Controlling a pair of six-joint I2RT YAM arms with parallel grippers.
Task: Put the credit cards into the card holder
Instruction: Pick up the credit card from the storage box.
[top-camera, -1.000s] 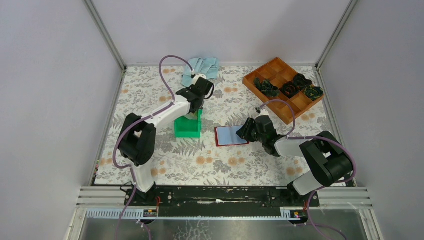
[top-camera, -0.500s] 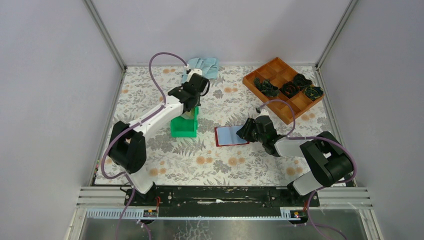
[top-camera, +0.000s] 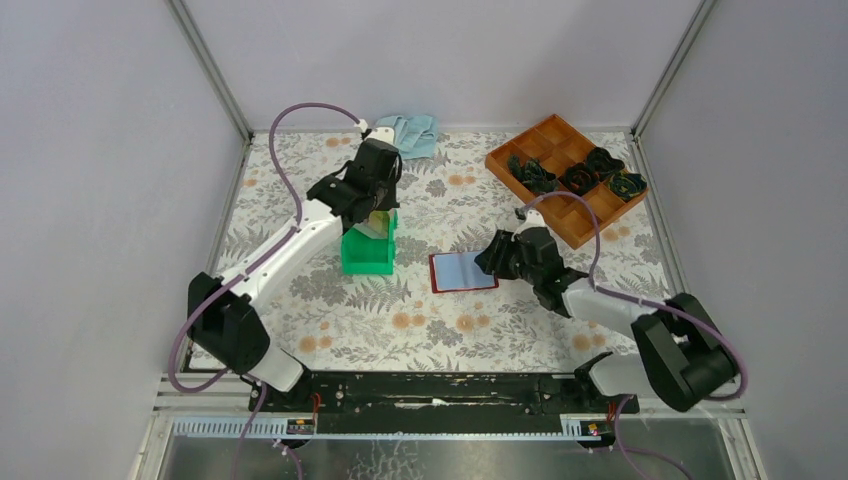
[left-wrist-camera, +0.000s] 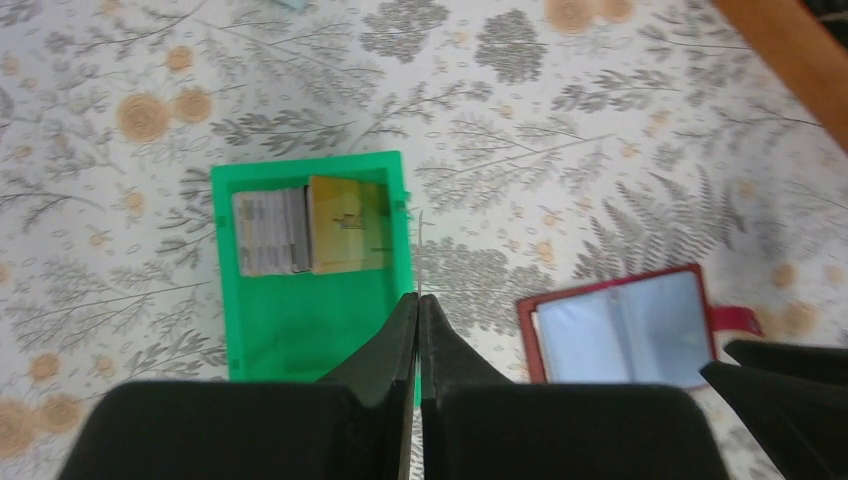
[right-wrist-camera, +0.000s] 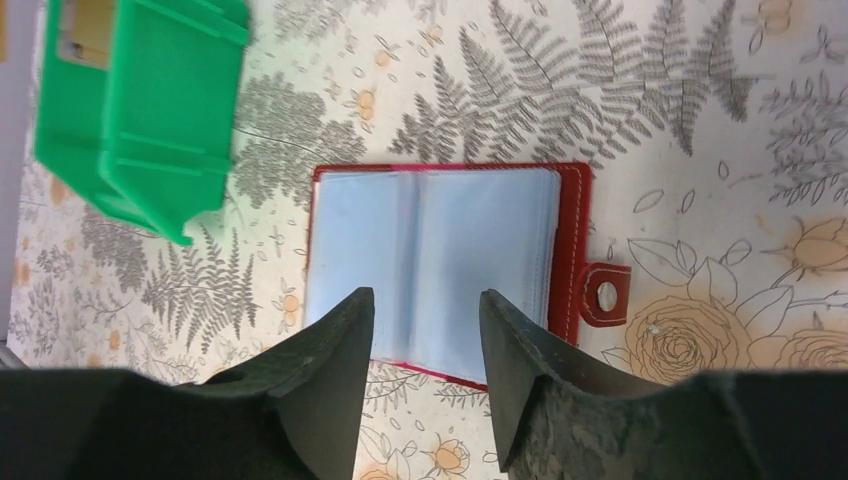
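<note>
The card holder (top-camera: 462, 270) lies open on the table, pale blue inside with a red border; it also shows in the left wrist view (left-wrist-camera: 620, 325) and the right wrist view (right-wrist-camera: 440, 255). A gold credit card (left-wrist-camera: 345, 224) and a pale one (left-wrist-camera: 268, 232) lie in the green bin (left-wrist-camera: 300, 330). My left gripper (left-wrist-camera: 419, 297) hovers above the bin's right wall, shut on a thin card seen edge-on (left-wrist-camera: 421, 250). From above the gripper (top-camera: 375, 215) holds the thin card (top-camera: 372, 224) over the bin (top-camera: 368, 255). My right gripper (right-wrist-camera: 425, 300) is open and empty over the holder's near edge.
An orange compartment tray (top-camera: 520, 150) with dark items stands at the back right. A pale blue cloth (top-camera: 412, 130) lies at the back, behind the left arm. The holder's snap tab (right-wrist-camera: 603, 294) sticks out to the right.
My left arm has moved up, raising its gripper above the bin with a card in it. My right arm has risen slightly while staying over the holder.
</note>
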